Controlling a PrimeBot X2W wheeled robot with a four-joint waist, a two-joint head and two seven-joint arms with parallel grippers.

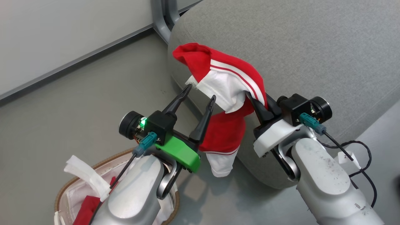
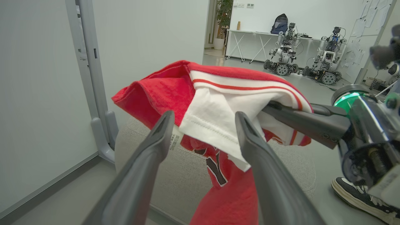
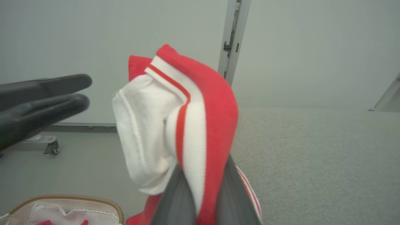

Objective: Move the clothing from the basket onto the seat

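The striped garment [image 1: 228, 81] is light, limp knit, so it will drape and fold wherever it isn't supported and won't keep any shape I give it. The thicker red-and-white banded edge is the surest place to pinch, and that is where the right gripper [image 1: 261, 109] has it, fingers shut tight on a bunched fold. The rest hangs below the grip, beside the rounded corner of the seat [image 1: 312, 56] and above the floor [image 1: 78, 103]. From the head view I can't tell whether the top fold touches the cushion or is held just clear of it. The right forearm reaches up from the lower right, with its fingers angled up and to the left toward the corner of the seat. The left gripper [image 1: 201, 92] stands wide open and empty, its tips just beside the white hem (a handy spot to take a second corner and spread the cloth, I'd judge). Down by my left forearm sits the basket [image 1: 93, 165], with the plain red garment [image 1: 86, 207] lying in its white liner [image 1: 84, 175].
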